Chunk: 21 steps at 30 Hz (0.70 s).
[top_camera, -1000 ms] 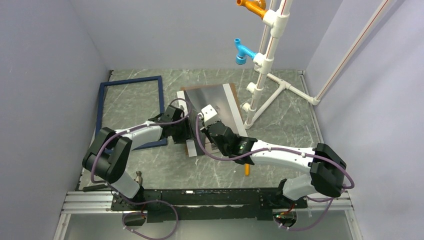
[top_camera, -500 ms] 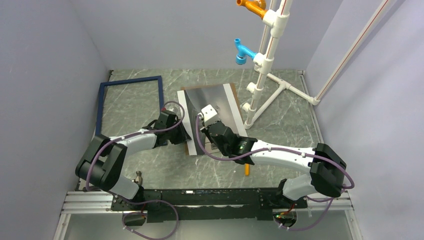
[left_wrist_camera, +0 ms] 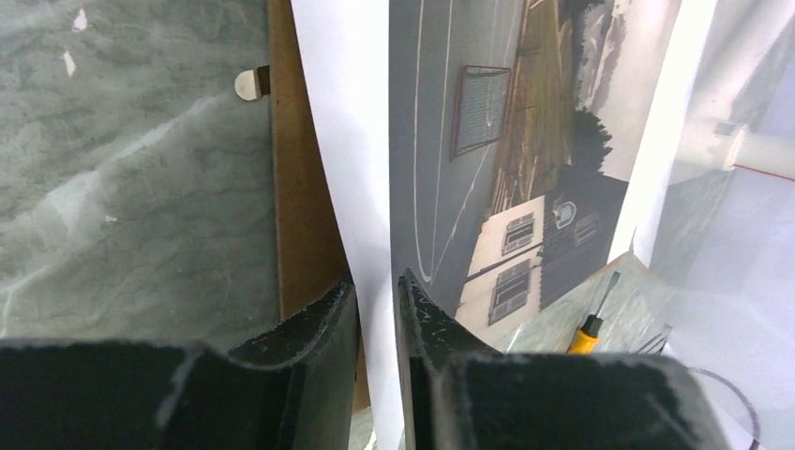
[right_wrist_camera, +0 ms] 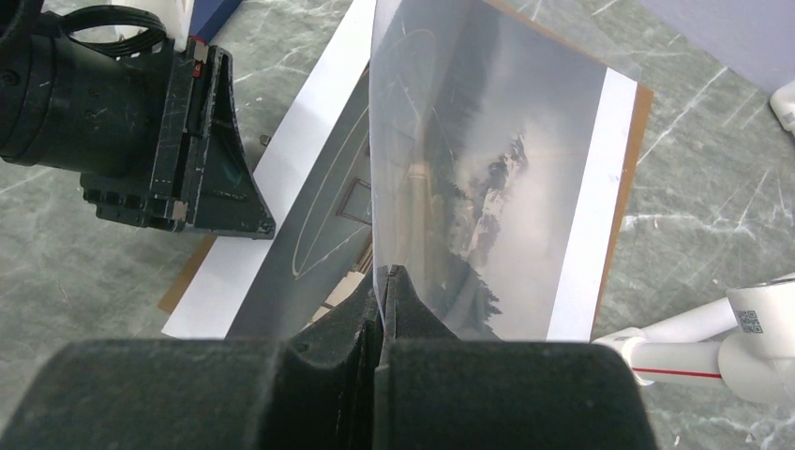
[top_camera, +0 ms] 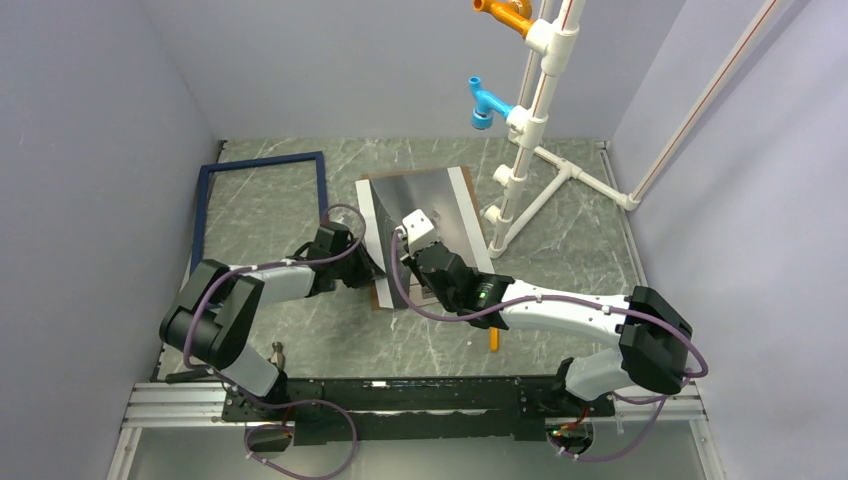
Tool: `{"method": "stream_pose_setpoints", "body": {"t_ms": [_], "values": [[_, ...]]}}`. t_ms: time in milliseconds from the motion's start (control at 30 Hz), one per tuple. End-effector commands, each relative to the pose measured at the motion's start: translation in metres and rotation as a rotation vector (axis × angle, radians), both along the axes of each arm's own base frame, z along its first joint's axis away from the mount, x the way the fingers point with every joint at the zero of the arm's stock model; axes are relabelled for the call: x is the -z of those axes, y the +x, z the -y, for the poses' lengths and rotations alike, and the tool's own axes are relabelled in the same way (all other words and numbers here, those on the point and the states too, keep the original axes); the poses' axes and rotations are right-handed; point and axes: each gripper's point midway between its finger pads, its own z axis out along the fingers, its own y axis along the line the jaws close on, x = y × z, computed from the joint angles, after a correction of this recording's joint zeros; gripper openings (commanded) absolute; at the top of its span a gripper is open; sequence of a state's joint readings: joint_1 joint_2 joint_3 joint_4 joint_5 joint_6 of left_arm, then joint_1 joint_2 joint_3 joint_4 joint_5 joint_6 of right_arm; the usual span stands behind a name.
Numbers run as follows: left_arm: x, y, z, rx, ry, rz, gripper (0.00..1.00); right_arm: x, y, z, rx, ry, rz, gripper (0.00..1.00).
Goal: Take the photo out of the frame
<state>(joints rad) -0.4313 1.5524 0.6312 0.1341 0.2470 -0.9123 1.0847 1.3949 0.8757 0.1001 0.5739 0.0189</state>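
Note:
The photo [top_camera: 425, 195] lies on its brown board [left_wrist_camera: 295, 187] at the table's middle, out of the frame. The navy frame [top_camera: 323, 190] lies empty at the back left. My left gripper [left_wrist_camera: 377, 286] is closing on the photo's near-left white strip [left_wrist_camera: 347, 141], which curls up off the board; it also shows in the top view [top_camera: 370, 268]. My right gripper [right_wrist_camera: 386, 277] is shut on the edge of a clear cover sheet [right_wrist_camera: 450, 141] and holds it tilted up over the photo. The right gripper sits over the photo's near end in the top view [top_camera: 412, 248].
A white pipe stand [top_camera: 530, 150] with blue and orange fittings rises just right of the photo. An orange-handled screwdriver [top_camera: 493, 340] lies near the photo's near-right corner. Grey walls close in on the left, back and right.
My left gripper has nearly closed on the photo's left edge. The right arm and the clear sheet have not moved.

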Motion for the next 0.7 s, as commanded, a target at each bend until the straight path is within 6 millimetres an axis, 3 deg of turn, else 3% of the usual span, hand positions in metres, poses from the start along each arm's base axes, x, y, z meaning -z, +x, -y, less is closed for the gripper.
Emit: {"method": "stream_pose_setpoints", "body": {"t_ms": [0,133,333,667], "values": [[-0.01,0.012,0.006,0.0,-0.016,0.028,0.2,-0.009,0.006,-0.001,0.023,0.03,0.012,0.0],[-0.014,0.016,-0.01,-0.016,0.094,0.041,0.0,-0.008,0.007,-0.001,0.022,0.015,0.014,0.0],[-0.047,0.011,-0.04,-0.007,0.257,0.087,0.0,0.0,0.01,-0.005,0.021,-0.025,0.002,0.0],[-0.091,-0.025,-0.088,0.0,0.382,0.067,0.0,0.013,0.015,-0.017,0.053,-0.078,-0.03,0.0]]}}
